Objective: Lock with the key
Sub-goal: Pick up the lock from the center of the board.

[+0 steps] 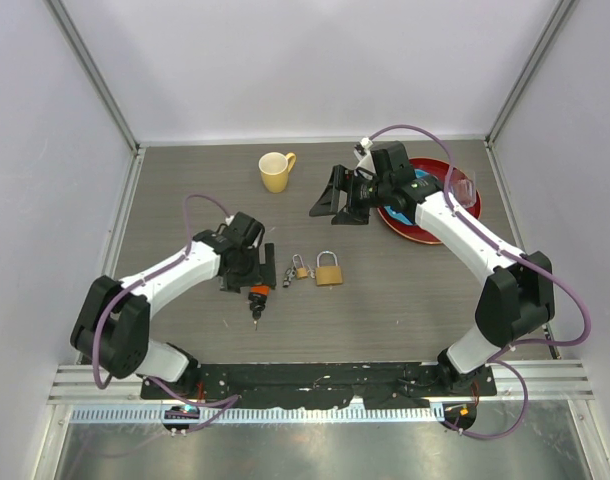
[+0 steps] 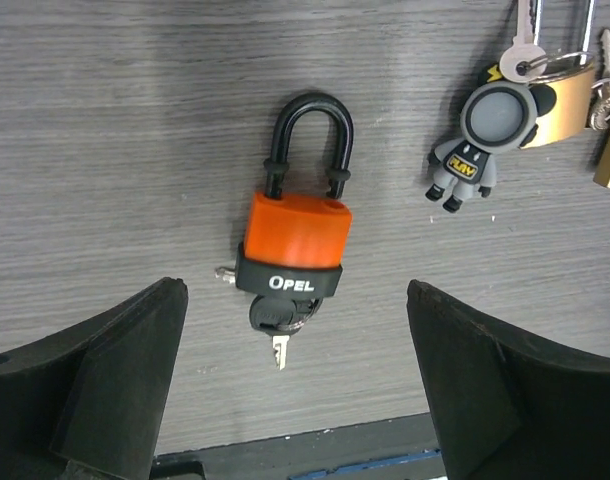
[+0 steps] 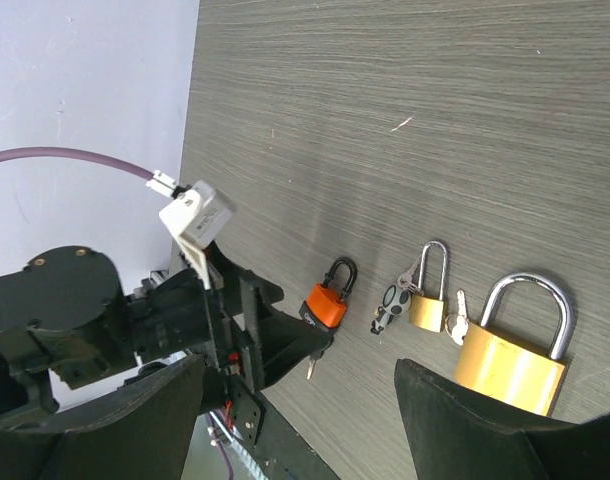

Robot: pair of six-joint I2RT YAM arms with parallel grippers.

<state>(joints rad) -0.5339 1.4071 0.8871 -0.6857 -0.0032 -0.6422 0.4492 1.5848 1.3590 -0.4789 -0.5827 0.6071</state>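
Key point(image 2: 278, 320) sits in orange padlock point(image 2: 297, 232), left end effector point(image 2: 295, 300) and right end effector point(image 1: 337, 203) wide

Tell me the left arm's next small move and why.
Probably lower the left gripper and close it on the orange padlock. Its fingers are open and straddle the padlock, which lies flat on the table with the key already in its base. Pinning the body would likely let the right gripper, open and farther back, turn the key.

Three padlocks point(image 3: 327, 306) point(image 3: 425, 312) point(image 3: 510, 370), one mug point(image 1: 275, 172), perhaps one plate point(image 1: 405, 232)
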